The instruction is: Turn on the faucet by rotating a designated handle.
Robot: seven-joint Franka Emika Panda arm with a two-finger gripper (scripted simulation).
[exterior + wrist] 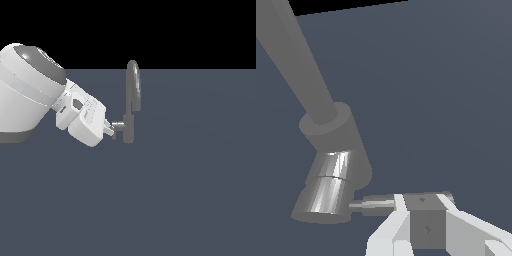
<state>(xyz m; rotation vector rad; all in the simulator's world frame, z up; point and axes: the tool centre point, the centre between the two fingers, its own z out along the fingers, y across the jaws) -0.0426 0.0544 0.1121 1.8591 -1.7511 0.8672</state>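
keeping our fingers pressed against the handle, which juts sideways from the faucet standing on the worktop, we judge that a slow, steady sweep around the body should avoid slipping off.

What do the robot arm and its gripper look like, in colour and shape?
The arm is a thick, rounded white casing with a dark grey cap and a grey band at its lower edge. The gripper is a boxy white block ending in short pale grey fingers. No cables are visible.
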